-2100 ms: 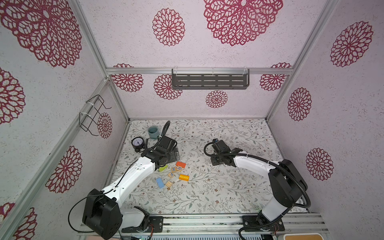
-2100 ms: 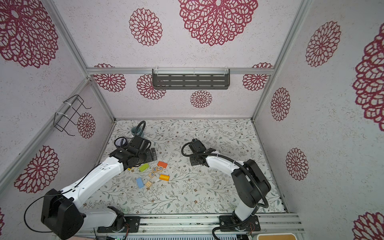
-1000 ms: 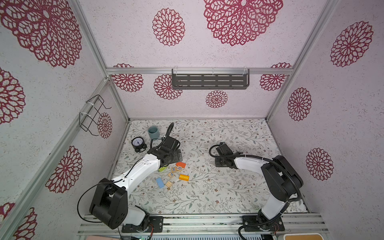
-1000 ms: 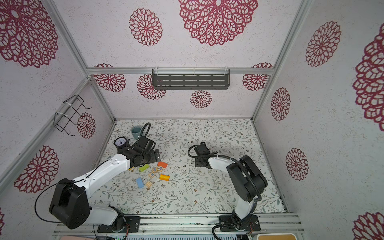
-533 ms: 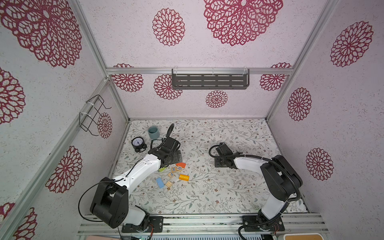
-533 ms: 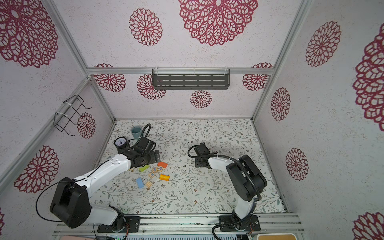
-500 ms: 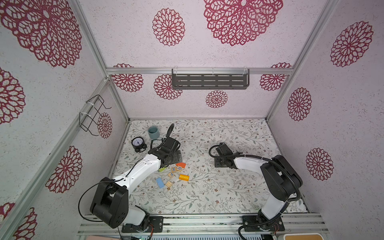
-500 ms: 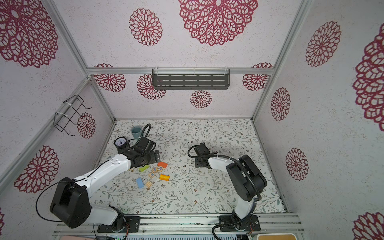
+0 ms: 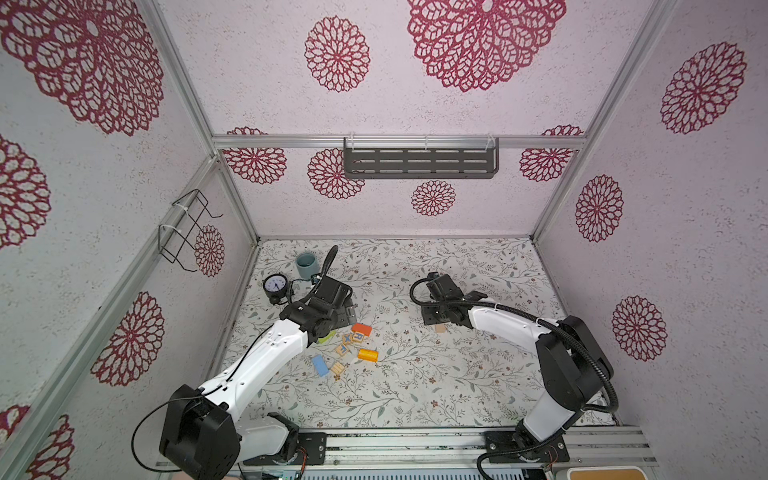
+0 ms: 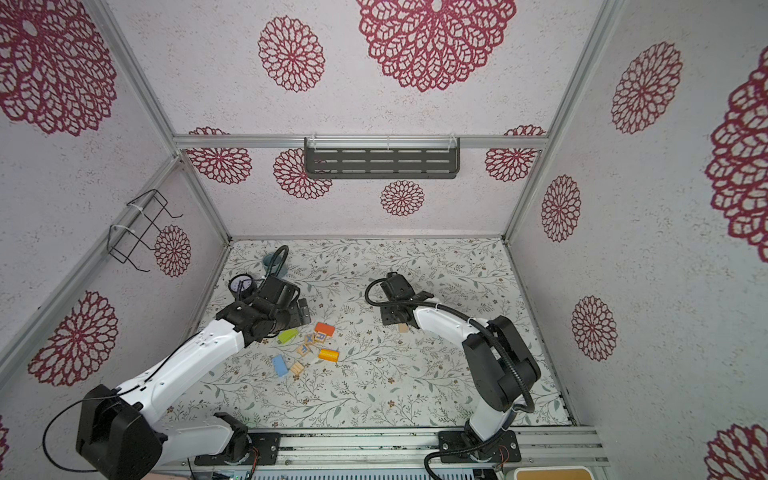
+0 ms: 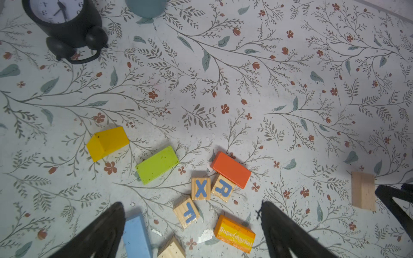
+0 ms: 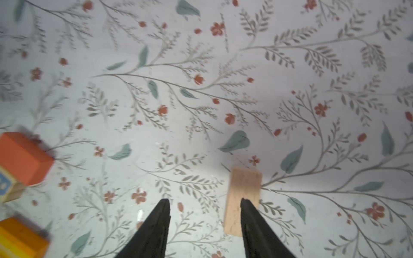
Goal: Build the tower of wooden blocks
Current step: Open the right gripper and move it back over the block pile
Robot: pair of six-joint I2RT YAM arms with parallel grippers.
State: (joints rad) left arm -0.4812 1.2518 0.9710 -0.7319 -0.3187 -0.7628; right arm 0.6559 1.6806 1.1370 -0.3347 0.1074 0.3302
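Wood blocks [image 9: 347, 347] lie loose on the tabletop [image 9: 415, 386], no tower up yet. One cluster holds the yellow block [image 11: 107, 141], green block [image 11: 157, 164], orange block [image 11: 231, 168], three letter cubes [image 11: 200, 188], light blue block [image 11: 135, 236] & a striped orange piece [image 11: 234, 233]. The orange block touches one letter cube. A plain block [image 12: 243, 196] lies well apart, on the right arm's side.

Left end effector [image 11: 191, 203] hangs over the cluster, jaws wide apart, nothing held. Right end effector [image 12: 205, 200] has jaws apart too, empty. One fingertip overlaps the plain block in the wrist view; can't tell if it touches.

Handling, prob.: small, light, stiff, w/ smooth painted faces that may slip. Best hold is across two flat parallel sides, mid-length. The yellow block has sloped faces, so pinch its flat sides. The striped orange piece looks round in both top views & may roll.
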